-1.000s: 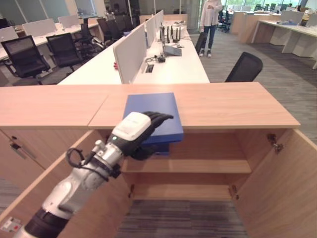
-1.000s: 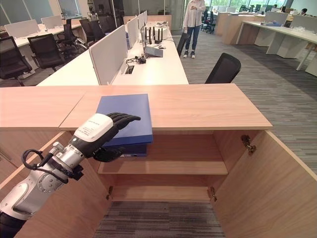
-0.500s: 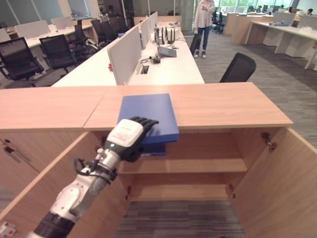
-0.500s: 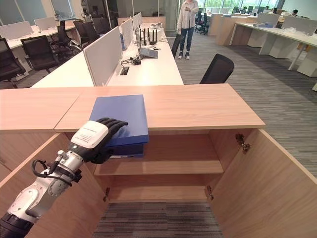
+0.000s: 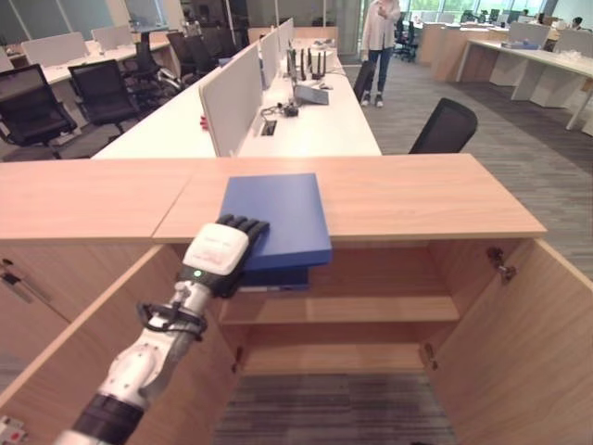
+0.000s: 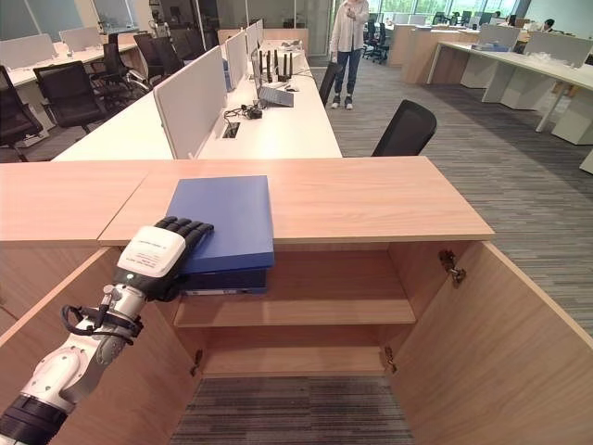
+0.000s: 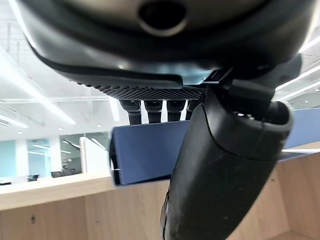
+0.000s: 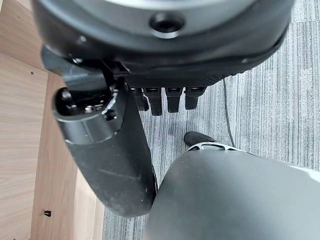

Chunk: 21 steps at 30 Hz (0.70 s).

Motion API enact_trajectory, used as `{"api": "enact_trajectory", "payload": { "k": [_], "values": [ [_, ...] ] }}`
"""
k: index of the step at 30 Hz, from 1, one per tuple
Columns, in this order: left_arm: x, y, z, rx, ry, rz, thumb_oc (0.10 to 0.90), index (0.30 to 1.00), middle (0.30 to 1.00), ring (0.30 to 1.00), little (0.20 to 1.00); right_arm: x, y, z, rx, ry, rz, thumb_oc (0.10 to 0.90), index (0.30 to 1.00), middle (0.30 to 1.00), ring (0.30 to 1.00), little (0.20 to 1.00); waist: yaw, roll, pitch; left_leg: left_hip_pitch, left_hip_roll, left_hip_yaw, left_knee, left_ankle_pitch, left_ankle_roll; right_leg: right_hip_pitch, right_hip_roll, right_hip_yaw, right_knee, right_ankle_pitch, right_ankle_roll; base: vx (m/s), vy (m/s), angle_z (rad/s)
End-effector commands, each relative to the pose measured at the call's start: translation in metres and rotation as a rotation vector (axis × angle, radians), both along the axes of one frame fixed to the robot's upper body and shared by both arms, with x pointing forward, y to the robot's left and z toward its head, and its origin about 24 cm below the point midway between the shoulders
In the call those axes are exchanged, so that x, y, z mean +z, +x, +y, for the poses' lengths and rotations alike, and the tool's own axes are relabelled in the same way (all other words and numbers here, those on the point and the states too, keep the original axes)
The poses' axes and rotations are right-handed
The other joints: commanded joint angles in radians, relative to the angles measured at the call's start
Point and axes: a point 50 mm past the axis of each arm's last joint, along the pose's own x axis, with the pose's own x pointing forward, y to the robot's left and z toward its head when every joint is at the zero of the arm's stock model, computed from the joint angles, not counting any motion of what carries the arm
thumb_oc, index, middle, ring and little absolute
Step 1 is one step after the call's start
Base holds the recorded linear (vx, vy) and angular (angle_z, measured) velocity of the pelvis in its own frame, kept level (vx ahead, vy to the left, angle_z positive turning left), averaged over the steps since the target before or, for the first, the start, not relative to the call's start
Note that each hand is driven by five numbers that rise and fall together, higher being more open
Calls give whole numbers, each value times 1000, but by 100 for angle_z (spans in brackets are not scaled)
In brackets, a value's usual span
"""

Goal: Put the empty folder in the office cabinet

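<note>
Flat blue folder (image 5: 276, 216) (overhangs cabinet (image 5: 417, 199) top), left hand (image 5: 217, 256) open at edge.

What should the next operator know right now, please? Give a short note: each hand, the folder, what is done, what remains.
Left hand: open at the blue folder, fingers over its top, thumb under its near-left corner.
Right hand: idle, hanging down over the carpet, fingers open, holding nothing.
Folder: flat on the cabinet top, its near edge overhanging the open cabinet.
Done: both doors open, folder reached.
Left: grasp the folder, draw it off the top, lower it onto a shelf inside, release.
</note>
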Motion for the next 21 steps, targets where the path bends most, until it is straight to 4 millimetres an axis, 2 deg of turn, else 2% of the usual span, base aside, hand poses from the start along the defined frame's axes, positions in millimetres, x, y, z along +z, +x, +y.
{"api": "enact_trajectory", "payload": {
  "k": [1,2,3,4,5,13,18,21],
  "values": [
    [78,33,-5,16,36,-380,800,900,900,900,900,1,-1,-10,113,-69,30,800,900,900,900,900,-23,-49,-2,22,-13,-33,-3,-101,-9,42,-19,-12,7,-57,67,6,-8,-7],
    [78,35,-3,28,44,-381,800,900,900,900,900,2,-1,-10,115,-69,30,800,900,900,900,900,-25,-49,-3,22,-14,-32,-3,-101,-9,42,-19,-11,7,-57,67,1,-5,-6],
    [78,37,-2,38,47,-382,687,731,731,731,731,2,0,-10,117,-69,28,800,900,900,900,900,-26,-50,-2,22,-14,-31,-3,-102,-8,42,-18,-10,7,-57,67,-1,-5,-3],
    [77,38,0,49,50,-382,511,467,467,467,467,2,0,-10,119,-70,26,800,900,900,900,900,-28,-51,-2,22,-13,-30,-3,-101,-8,41,-18,-8,7,-57,67,0,0,0],
    [77,39,0,49,50,-382,400,300,300,300,300,2,0,-10,119,-70,25,800,900,900,900,900,-27,-51,-2,22,-13,-30,-3,-101,-8,41,-18,-8,7,-57,67,0,0,0],
    [72,40,5,52,29,-385,400,300,300,300,300,2,-3,-13,124,-79,21,800,900,900,900,900,-35,-56,-4,26,-15,-21,-3,-104,-7,40,-16,-2,7,-56,68,0,0,0],
    [73,38,1,16,15,-383,400,300,300,300,300,2,-6,-14,123,-82,26,800,900,900,900,900,-37,-59,-6,26,-15,-18,-3,-105,-7,39,-15,2,7,-55,69,0,-1,-5],
    [74,35,-8,-41,4,-383,400,300,300,300,300,2,-8,-16,120,-88,29,800,900,900,900,900,-38,-60,-8,27,-15,-17,-3,-106,-6,37,-15,4,7,-53,69,0,0,0]
  ]
}}
